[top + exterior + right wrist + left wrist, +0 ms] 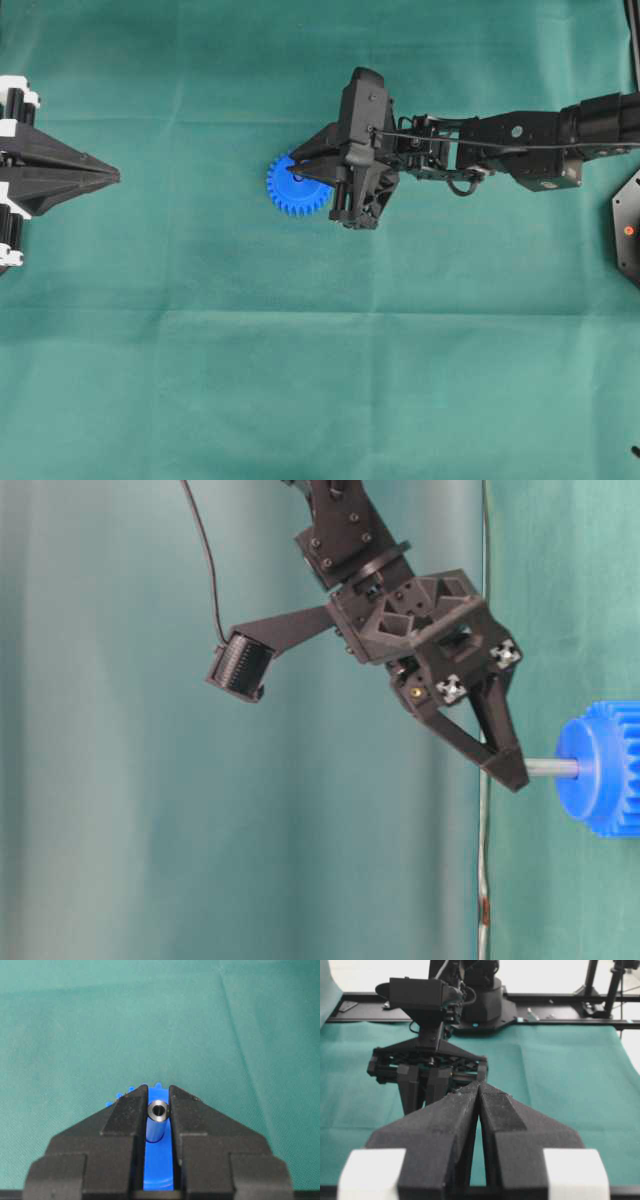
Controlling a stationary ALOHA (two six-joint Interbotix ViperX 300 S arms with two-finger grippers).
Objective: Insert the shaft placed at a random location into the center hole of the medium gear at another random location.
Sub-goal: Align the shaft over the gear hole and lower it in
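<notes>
The green cloth covered the whole work surface and lay flat, with faint fold lines crossing it.

The right arm reached in from the right edge of the overhead view to the middle of the cloth. Its claw, the right gripper, pointed down over the gear. Its two fingers stood a narrow gap apart and were clamped on the shaft, one finger pressing each side of it.

The left gripper sat at the left edge of the overhead view, well apart from the gear. Its two fingers were pressed together at the tips, with nothing between them.

The gear lay flat on the cloth near the middle, partly under the right gripper. Its blue teeth showed round the free side of the rim. The raised hub faced the gripper.

The shaft was a thin silvery pin with a hollow-looking round end. In the table-level view it ran from the fingertips straight to the face of the hub, square to the gear. Its lower end met the hub at the centre. The hole itself was hidden by the shaft and the fingers, so how deep the shaft sat could not be told.
</notes>
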